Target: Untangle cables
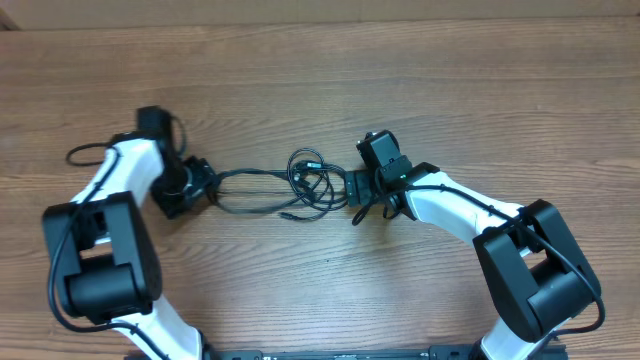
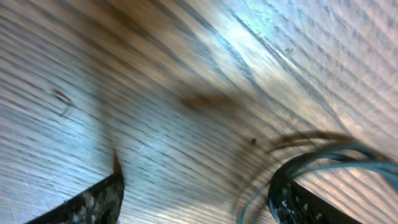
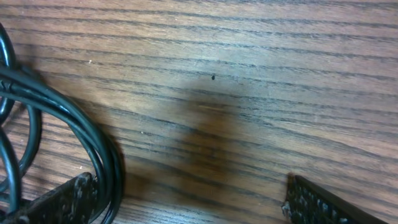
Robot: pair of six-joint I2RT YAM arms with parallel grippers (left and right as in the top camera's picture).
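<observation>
Right jaws wide apart, gripping nothing; cables point(image 3: 56, 102) loop past at lower left of frame. Left jaws apart too, blurred strand at lower right. Overhead: cables lie mid-frame on bench point(image 1: 320, 80) betw. both jaws.

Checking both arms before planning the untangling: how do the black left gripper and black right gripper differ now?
The left gripper sits at the far end of long loops of the thin black cables; the right gripper sits right beside their tangled coil. The left gripper faces right, the right gripper left. Both stand open, gripping nothing.
</observation>
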